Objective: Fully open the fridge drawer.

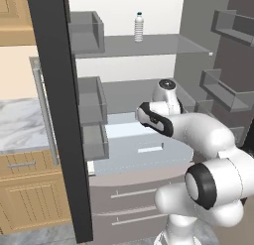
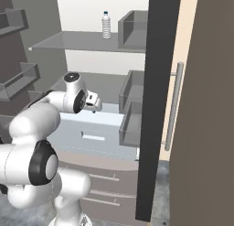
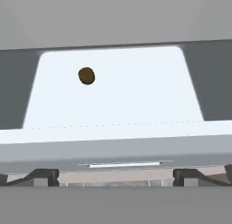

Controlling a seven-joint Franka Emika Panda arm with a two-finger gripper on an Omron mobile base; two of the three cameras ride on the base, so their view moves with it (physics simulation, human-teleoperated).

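Note:
The fridge drawer [image 1: 124, 162] is a pale blue-white box standing partly pulled out of the fridge's lower part, its handle slot [image 1: 150, 150] at the centre of the front. In the right base view the fridge drawer [image 2: 103, 126] lies just below my hand. My gripper [image 2: 94, 103] hovers higher than the drawer's top, just in front of its front face. In the hand view I look down into the drawer's white inside [image 3: 113, 100], where a small brown round thing [image 3: 86, 75] lies. The handle slot [image 3: 124, 164] shows near my gripper [image 3: 115, 175], whose fingertips [image 3: 43, 175] stand wide apart and hold nothing.
A dark fridge door edge [image 1: 59, 115] with grey door bins [image 1: 92, 100] stands left of the drawer. A water bottle [image 1: 139, 27] sits on the glass shelf [image 1: 149, 45]. Grey-brown panels with bar handles [image 1: 134, 209] lie beneath. The marble counter [image 1: 20, 125] is at far left.

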